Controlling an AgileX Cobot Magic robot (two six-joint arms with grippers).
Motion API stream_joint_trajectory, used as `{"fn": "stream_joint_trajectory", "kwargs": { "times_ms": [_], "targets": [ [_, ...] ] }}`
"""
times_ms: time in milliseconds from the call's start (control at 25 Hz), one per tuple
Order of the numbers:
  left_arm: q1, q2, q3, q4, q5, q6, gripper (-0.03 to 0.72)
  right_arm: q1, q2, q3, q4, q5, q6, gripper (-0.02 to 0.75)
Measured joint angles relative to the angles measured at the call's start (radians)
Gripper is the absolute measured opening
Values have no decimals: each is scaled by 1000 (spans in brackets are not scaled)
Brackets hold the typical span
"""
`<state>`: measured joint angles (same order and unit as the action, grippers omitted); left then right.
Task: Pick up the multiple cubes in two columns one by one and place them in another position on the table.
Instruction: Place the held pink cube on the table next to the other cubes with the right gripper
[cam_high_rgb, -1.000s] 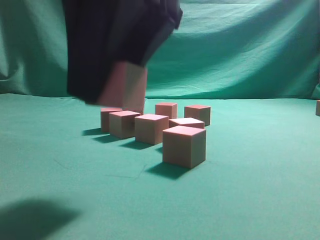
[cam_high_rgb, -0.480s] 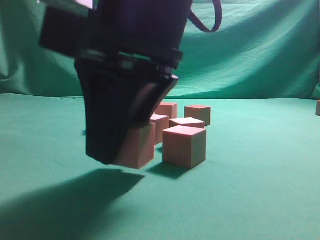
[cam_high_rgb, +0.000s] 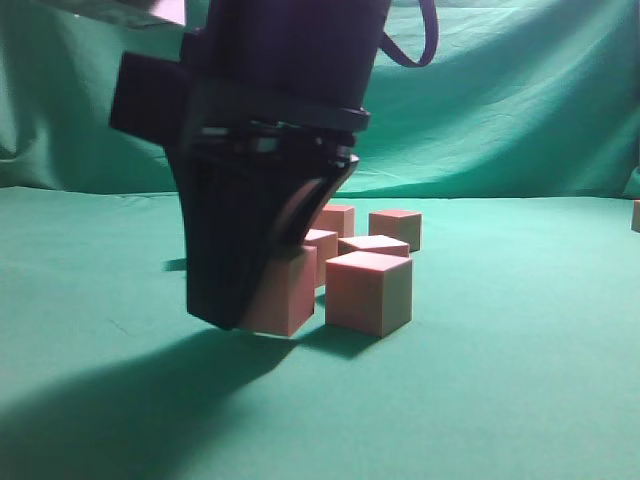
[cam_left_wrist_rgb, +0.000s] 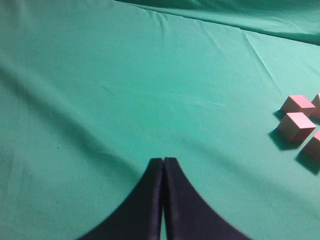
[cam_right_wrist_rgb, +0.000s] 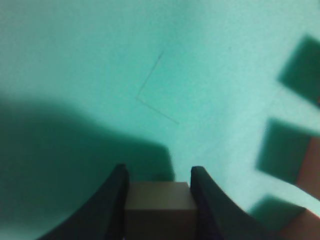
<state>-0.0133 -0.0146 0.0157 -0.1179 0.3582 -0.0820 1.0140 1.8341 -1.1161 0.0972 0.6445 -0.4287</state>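
Note:
My right gripper (cam_high_rgb: 258, 305) is shut on one salmon-pink cube (cam_high_rgb: 287, 295) and holds it very low over the teal table (cam_high_rgb: 500, 390), just left of the front cube (cam_high_rgb: 368, 291). In the right wrist view the held cube (cam_right_wrist_rgb: 159, 206) sits between the two black fingers (cam_right_wrist_rgb: 159, 171). More cubes stand behind: (cam_high_rgb: 373, 244), (cam_high_rgb: 396, 227), (cam_high_rgb: 336, 218), and others are hidden by the gripper. My left gripper (cam_left_wrist_rgb: 163, 161) is shut and empty over bare cloth, with four cubes (cam_left_wrist_rgb: 296, 125) at the right edge of its view.
A single cube (cam_high_rgb: 636, 215) shows at the far right edge. The wrinkled green backdrop (cam_high_rgb: 500, 100) hangs behind the table. A faint L-shaped crease (cam_right_wrist_rgb: 150, 100) marks the cloth ahead of the held cube.
My right gripper has carried the cube from above the back of the group forward and down to the front left, then shifted slightly right.

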Motion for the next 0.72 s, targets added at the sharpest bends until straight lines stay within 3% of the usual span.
{"fn": "stream_joint_trajectory", "kwargs": {
  "times_ms": [720],
  "targets": [
    [0,0,0,0,0,0,0,0,10,0,-5,-16,-33,261]
  ]
}}
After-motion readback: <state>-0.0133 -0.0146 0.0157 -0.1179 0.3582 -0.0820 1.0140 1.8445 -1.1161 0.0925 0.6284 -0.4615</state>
